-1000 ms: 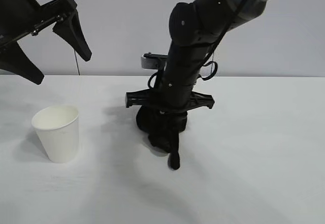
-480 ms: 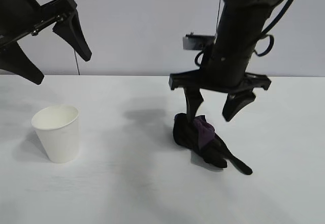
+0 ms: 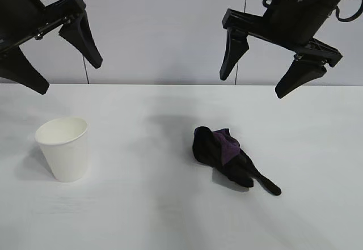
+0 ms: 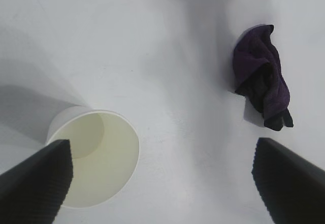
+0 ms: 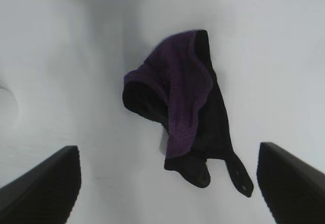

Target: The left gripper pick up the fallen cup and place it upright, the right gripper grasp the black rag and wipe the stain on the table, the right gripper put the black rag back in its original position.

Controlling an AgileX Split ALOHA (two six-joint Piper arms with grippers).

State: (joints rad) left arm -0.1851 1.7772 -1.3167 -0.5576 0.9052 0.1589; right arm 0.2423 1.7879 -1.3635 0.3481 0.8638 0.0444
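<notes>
My open, empty right gripper (image 3: 279, 71) hangs at twelve o'clock above the bunched black-and-purple rag (image 3: 222, 151); dropping could snag it.

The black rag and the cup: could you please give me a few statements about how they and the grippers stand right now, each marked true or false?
1. The cup stands upright on the table. True.
2. The right gripper is clamped on the black rag. False: it hangs open above the rag, which lies free on the table.
3. The black rag lies inside the cup. False: it lies on the tabletop, well apart from the cup.
4. The left gripper is open and holds nothing. True.
5. A brown stain shows on the table beside the rag. False: no stain can be seen in any view.
</notes>
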